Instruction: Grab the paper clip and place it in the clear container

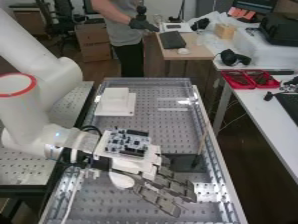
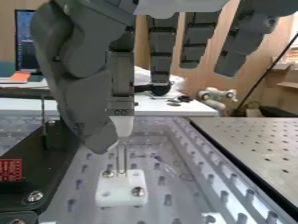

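Note:
In the high view the hand [image 1: 163, 187] reaches over the near half of the perforated bench, its fingers straight, beside a white block [image 1: 211, 192]. Seen from the wrist, the hand [image 2: 76, 80] has its thumb close to one pale-tipped finger, while other fingers extend apart. Just below those two tips a thin metal loop, seemingly the paper clip [image 2: 122, 161], stands upright at a white base [image 2: 122, 189] with two screws. Whether the tips touch the clip is unclear. Faint see-through edges behind it may belong to the clear container [image 2: 154, 141]; I cannot tell for certain.
A black fixture [image 2: 36, 155] stands close beside the white base; a dark box [image 1: 186, 162] lies beyond the fingers in the high view. Farther along the bench is a white stepped block [image 1: 116, 102]. A raised metal rail [image 1: 223, 175] runs down the bench's side.

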You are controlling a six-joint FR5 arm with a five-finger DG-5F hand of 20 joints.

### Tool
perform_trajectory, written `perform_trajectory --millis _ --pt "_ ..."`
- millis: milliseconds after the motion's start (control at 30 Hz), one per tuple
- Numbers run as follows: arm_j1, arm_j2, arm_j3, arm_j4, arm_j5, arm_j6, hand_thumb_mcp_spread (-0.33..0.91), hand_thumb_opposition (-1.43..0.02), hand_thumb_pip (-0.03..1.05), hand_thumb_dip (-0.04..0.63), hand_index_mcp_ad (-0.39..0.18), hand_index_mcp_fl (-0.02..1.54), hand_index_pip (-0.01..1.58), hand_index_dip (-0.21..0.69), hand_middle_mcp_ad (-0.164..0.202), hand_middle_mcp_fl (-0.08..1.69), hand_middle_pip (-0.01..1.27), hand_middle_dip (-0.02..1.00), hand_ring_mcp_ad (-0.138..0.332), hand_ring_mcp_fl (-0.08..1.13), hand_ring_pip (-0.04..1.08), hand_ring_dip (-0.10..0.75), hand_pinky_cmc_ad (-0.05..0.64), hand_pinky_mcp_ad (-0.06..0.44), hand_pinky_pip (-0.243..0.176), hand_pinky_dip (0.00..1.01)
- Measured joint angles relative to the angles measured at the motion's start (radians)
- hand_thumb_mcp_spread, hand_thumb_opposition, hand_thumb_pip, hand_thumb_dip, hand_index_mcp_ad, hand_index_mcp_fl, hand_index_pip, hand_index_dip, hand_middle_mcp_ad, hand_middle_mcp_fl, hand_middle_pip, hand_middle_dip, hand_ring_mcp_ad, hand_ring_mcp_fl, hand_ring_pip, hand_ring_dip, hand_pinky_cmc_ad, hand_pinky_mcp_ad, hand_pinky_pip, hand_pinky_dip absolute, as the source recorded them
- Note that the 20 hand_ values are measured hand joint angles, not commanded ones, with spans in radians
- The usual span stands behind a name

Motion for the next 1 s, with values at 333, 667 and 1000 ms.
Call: perform_trajectory --millis 333,667,1000 --pt "-0.005 -0.013 0.03 -0.018 -0.03 -0.016 0.56 -0.86 0.52 0.251 -0.168 0.44 1.38 0.112 0.061 0.27 0.12 0.19 0.093 0.1 0.11 0.087 0.311 0.25 0.052 0.19" --pt "-0.018 -0.031 0.065 -0.07 -0.084 -0.078 0.56 -0.86 0.52 0.251 -0.171 0.43 1.38 0.112 0.058 0.27 0.12 0.19 0.093 0.1 0.11 0.089 0.311 0.248 0.066 0.2" --pt "-0.039 -0.048 0.097 -0.093 -0.127 -0.099 0.56 -0.87 0.52 0.251 -0.169 0.44 1.39 0.108 0.058 0.27 0.13 0.2 0.091 0.1 0.11 0.091 0.311 0.248 0.066 0.2"
